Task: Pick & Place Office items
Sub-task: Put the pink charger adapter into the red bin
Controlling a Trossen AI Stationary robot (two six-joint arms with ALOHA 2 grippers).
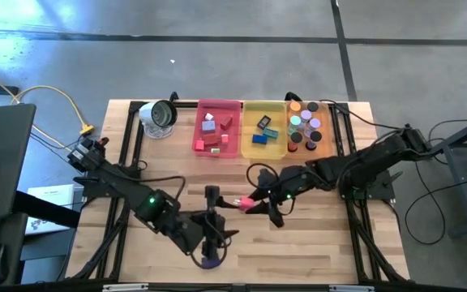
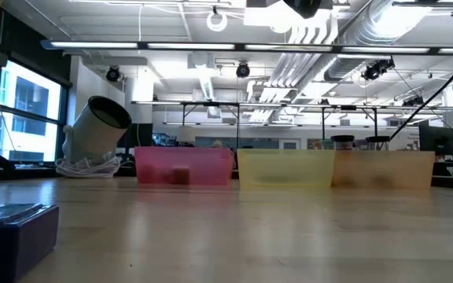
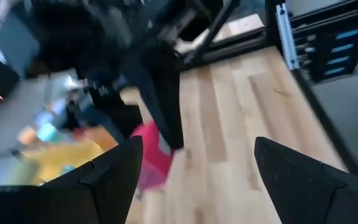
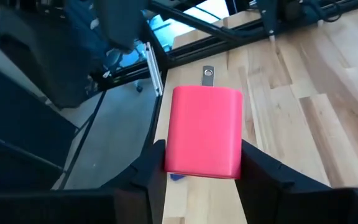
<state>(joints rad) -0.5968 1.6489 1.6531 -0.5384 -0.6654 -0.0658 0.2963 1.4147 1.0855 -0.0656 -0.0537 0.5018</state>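
My right gripper (image 1: 251,204) hangs over the middle of the table, shut on a pinkish-red block (image 4: 204,130) with a small metal tab at its far end. My left gripper (image 1: 213,231) is open above the near middle of the table, with nothing between its fingers (image 3: 194,180). A purple block (image 1: 211,261) lies flat on the wood near the front edge, just nearer than the left gripper; the low view also shows this purple block (image 2: 14,232). More small items lie in the pink tray (image 1: 217,130), the yellow tray (image 1: 264,130) and the orange tray (image 1: 308,128). My right gripper pinches the red block between its two fingers, one on each long side (image 4: 169,158), near the block's back end. The fingers come from the table's right, slanting slightly down, and lie along the block. The block sticks out ahead, metal tab (image 4: 207,76) foremost, clear of the table.
A round silver-and-white object (image 1: 159,118) lies at the far left beside the pink tray, with a coiled cable. The three trays stand in a row along the far edge. Black frame rails (image 1: 128,154) run along the table's left and right sides. Bare wood lies between the trays and the grippers.
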